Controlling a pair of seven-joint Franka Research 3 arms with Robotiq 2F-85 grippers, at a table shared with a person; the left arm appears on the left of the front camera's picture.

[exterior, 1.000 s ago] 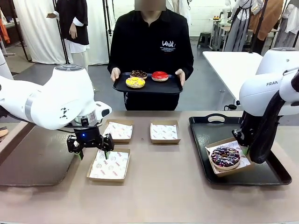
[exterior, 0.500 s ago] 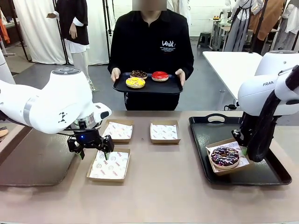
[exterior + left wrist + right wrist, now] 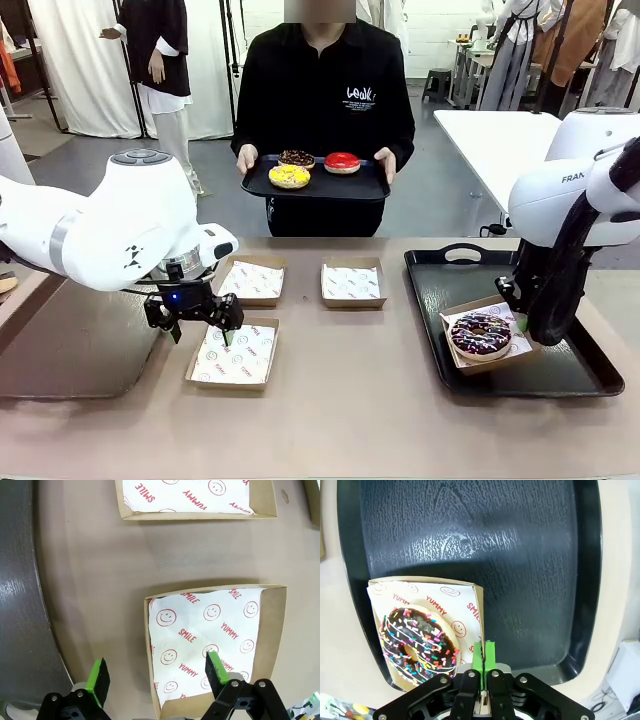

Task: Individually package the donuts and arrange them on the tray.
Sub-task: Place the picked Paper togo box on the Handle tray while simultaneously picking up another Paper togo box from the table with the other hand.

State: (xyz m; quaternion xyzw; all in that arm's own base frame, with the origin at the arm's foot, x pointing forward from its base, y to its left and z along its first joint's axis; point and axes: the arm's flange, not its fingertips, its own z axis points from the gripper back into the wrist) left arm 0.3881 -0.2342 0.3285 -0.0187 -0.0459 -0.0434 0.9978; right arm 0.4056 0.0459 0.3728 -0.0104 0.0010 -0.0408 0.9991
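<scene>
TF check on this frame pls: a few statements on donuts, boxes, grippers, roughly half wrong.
1. The person's tray carries three donuts: yellow donut, red donut, dark donut. True.
2. The left gripper is shut on an empty box. False: it is open above the near empty box, holding nothing.
3. The filled box on the table tray holds a sprinkled chocolate donut. True.
4. Four empty boxes lie on the table. False: three, the near one plus the far-left box and far-right box.
5. The right gripper is open. False: it is shut on the filled box's wall.
</scene>
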